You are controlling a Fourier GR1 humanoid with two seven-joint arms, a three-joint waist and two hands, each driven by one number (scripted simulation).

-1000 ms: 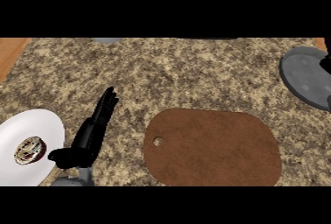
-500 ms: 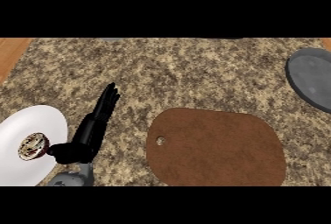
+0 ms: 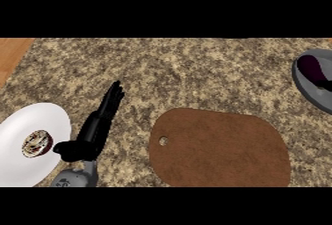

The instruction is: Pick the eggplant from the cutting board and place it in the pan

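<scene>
The brown cutting board (image 3: 220, 149) lies flat at lower centre with nothing on it. At the right edge sits the grey pan (image 3: 310, 90), cut off by the frame. A dark purple shape, the eggplant (image 3: 318, 67), shows inside the pan near its upper rim, partly out of frame. My left hand (image 3: 97, 129) rests at the lower left between the plate and the board, open, fingers straight and pointing away from me, holding nothing. A bit of my right hand shows at the right edge, by the eggplant's end.
A white plate (image 3: 19, 154) at the lower left carries a small round brown-and-cream item (image 3: 37, 143). A strip of wooden surface (image 3: 12, 50) shows at the upper left, beyond the speckled stone counter (image 3: 182, 74).
A dark purple patch now shows inside the pan, which looked plain grey before. The left hand and the board have hardly shifted.
</scene>
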